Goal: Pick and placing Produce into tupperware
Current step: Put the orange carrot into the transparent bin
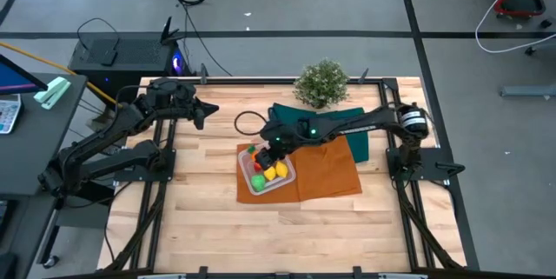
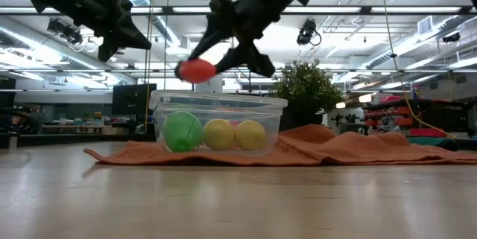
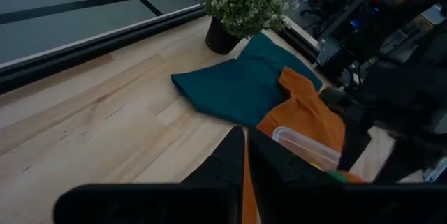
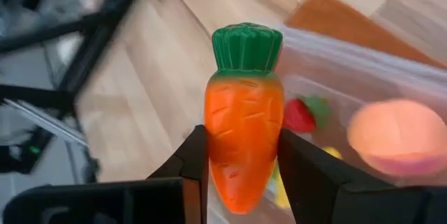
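Hovering over the tupperware [image 2: 218, 123], the right gripper [image 4: 241, 165] clasps the carrot [image 4: 242, 123]; lemons [image 2: 234, 135], green ball [image 2: 182, 131] already inside, carrot left; left gripper [image 3: 246, 155] closed, idle

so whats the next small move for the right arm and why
Probably lower a little and open. The right gripper is shut on the carrot, held above the tupperware, which already holds the green ball and lemons.
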